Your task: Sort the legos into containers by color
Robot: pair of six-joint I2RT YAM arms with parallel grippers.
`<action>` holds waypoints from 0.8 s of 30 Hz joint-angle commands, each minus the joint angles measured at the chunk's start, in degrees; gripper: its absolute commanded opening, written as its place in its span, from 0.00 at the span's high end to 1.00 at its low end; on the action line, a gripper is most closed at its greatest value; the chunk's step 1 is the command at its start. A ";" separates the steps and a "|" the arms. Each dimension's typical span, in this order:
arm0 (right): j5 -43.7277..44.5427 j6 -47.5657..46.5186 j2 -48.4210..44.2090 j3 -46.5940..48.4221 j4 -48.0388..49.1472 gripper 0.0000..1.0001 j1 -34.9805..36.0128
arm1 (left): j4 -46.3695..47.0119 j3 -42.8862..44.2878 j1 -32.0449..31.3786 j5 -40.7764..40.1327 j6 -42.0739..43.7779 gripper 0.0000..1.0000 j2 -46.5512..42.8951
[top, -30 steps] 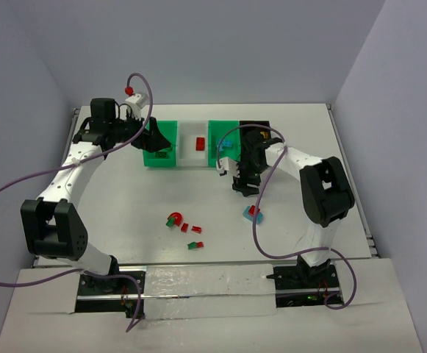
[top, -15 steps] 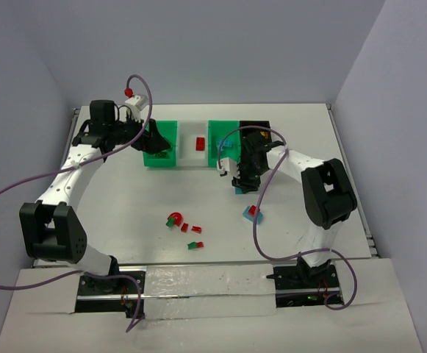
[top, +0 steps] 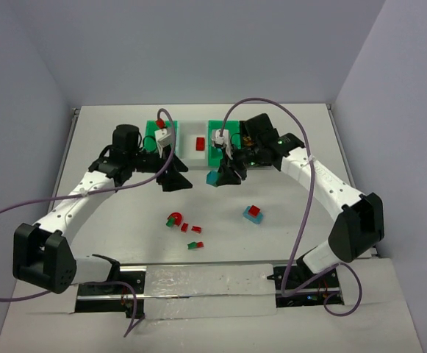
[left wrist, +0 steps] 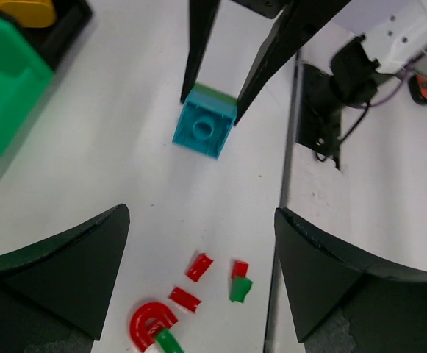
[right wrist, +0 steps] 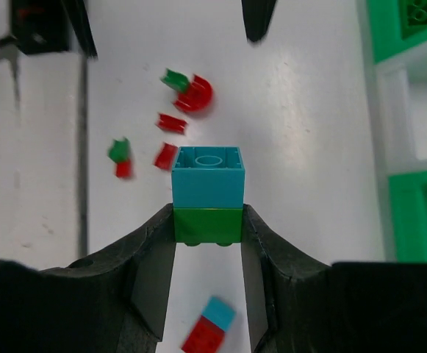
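Four containers (top: 191, 156) stand in a row: two green, one white, one black, the end ones partly covered. Two grippers, one over them a second ago, now face each other in front. The right gripper (right wrist: 208, 220) pinches a cyan-on-green lego (right wrist: 208, 184); the left gripper (left wrist: 201, 215) gapes empty. Five loose legos (top: 253, 213) lie nearer.

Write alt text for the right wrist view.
The right end effector grips a stacked brick, cyan on green, seen against the white table. Small red and green pieces lie beyond it, with a white bin between two green bins along the right edge.
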 commanded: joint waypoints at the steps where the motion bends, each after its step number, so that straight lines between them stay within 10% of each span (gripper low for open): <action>1: -5.36 11.49 -1.36 -1.13 3.92 1.00 1.84 | 3.56 1.39 -4.02 4.47 1.30 0.11 -0.40; 24: -10.72 16.28 -3.17 -1.35 5.52 1.00 3.33 | 4.35 5.77 -10.18 6.16 0.89 0.25 3.90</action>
